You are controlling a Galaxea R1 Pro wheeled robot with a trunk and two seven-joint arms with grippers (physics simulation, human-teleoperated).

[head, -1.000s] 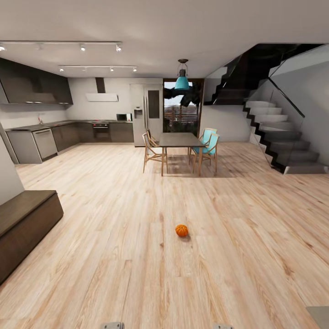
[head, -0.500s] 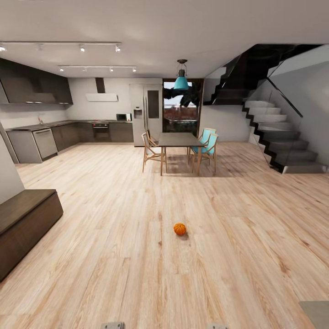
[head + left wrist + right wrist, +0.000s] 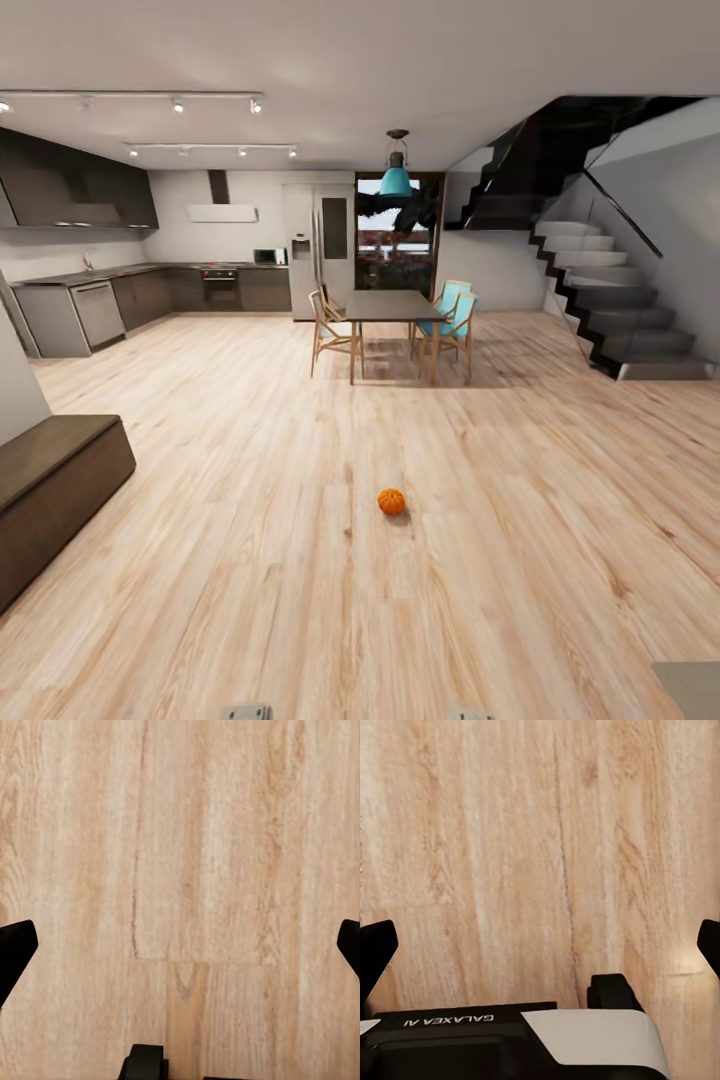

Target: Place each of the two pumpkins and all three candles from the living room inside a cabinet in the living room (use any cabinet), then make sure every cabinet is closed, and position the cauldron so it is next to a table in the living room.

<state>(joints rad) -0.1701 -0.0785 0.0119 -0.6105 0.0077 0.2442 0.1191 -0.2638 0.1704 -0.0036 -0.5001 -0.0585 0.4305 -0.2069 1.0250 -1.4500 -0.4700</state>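
A small bright-orange pumpkin lies alone on the wooden floor, a little ahead of me near the middle of the head view. The long low dark-brown cabinet stands at the left edge, its fronts closed. A dining table with chairs stands further back. In the left wrist view my left gripper is open, its dark fingertips wide apart over bare floor. My right gripper is likewise open above bare floor. The candles and the cauldron are out of view.
A grey kitchen runs along the far left wall. A staircase climbs at the right. A teal lamp hangs over the table. A grey corner of some object shows at the lower right. Wide open floor lies around the pumpkin.
The whole head view has shifted slightly: the pumpkin and the cabinet sit a bit further left and up in the picture, so the camera has moved. Nothing was grasped.
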